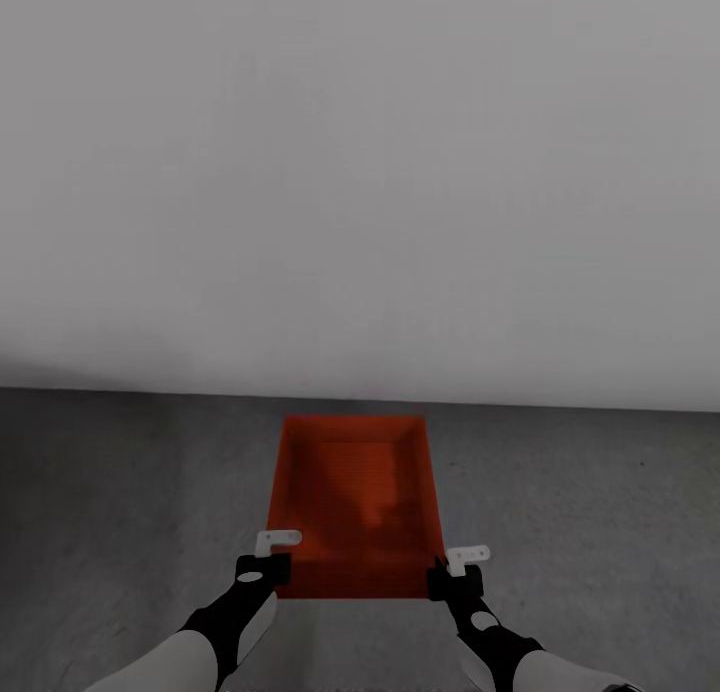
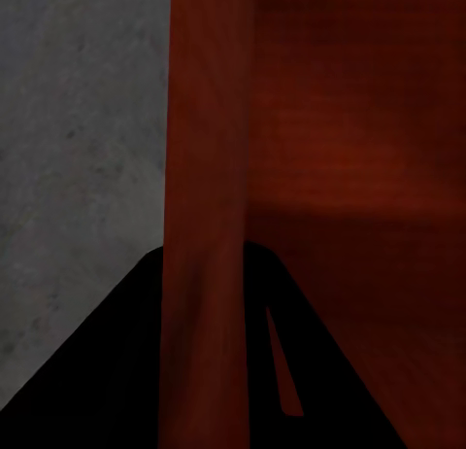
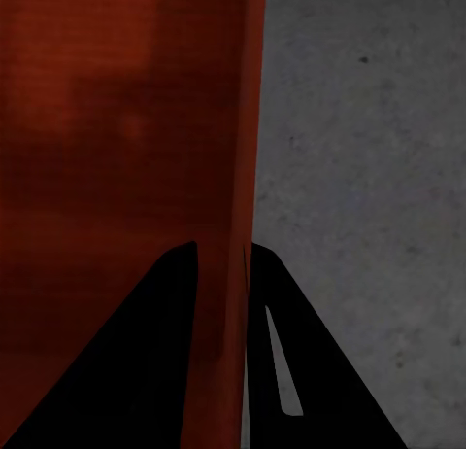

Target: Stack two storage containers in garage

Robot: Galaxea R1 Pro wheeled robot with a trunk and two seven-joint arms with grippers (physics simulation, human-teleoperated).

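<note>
One orange-red storage container point(image 1: 355, 492) lies lengthwise in front of me over the dark grey garage floor point(image 1: 130, 492), its open top facing up. My left gripper point(image 1: 272, 570) is shut on its left side wall near the near corner, and my right gripper point(image 1: 452, 572) is shut on the right wall. In the left wrist view the black fingers point(image 2: 107, 371) straddle the thin red wall point(image 2: 204, 177). In the right wrist view the fingers point(image 3: 301, 371) pinch the container's wall point(image 3: 228, 128) likewise. I cannot tell whether the bin rests on the floor. The second container is out of view.
A plain pale grey wall point(image 1: 360, 172) rises just beyond the container's far end. Rough concrete floor stretches to both sides point(image 1: 600, 512), also seen beside the bin in the wrist views point(image 2: 78, 128) point(image 3: 369, 177).
</note>
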